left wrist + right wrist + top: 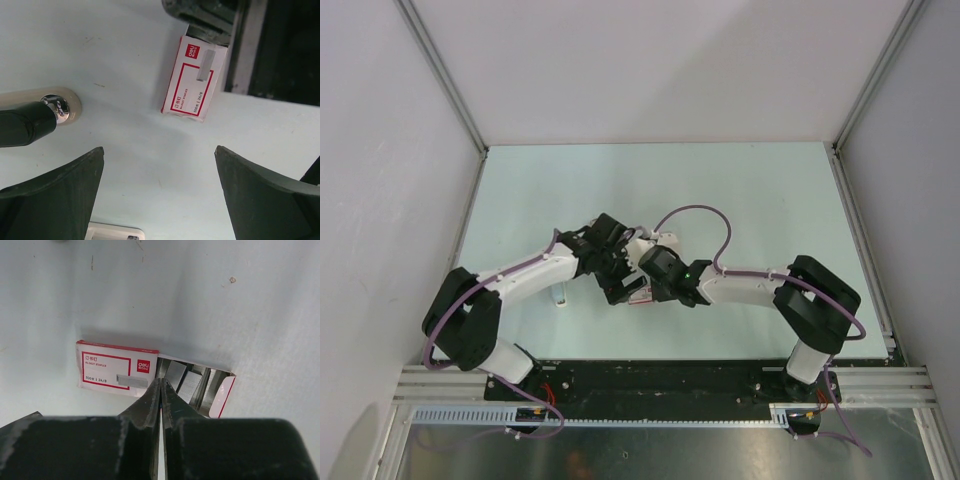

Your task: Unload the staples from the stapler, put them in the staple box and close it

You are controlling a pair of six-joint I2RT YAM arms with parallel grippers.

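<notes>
The stapler [30,120] shows at the left edge of the left wrist view as a black bar with a shiny metal end, lying over a beige oval piece. My left gripper [159,148] is open and empty above bare table, to the right of the stapler. My right gripper [161,382] is shut, its tips at the open end of a white and red staple box [117,371]. Nothing shows between its fingers. In the top view both grippers, the left [617,290] and the right [645,285], meet at the table's middle.
The staple box [192,80] lies flat with its flap open and several staple strips [186,382] inside. A small pale object [560,296] stands by the left arm. The black base rail [670,380] runs along the near edge, and side walls enclose the table.
</notes>
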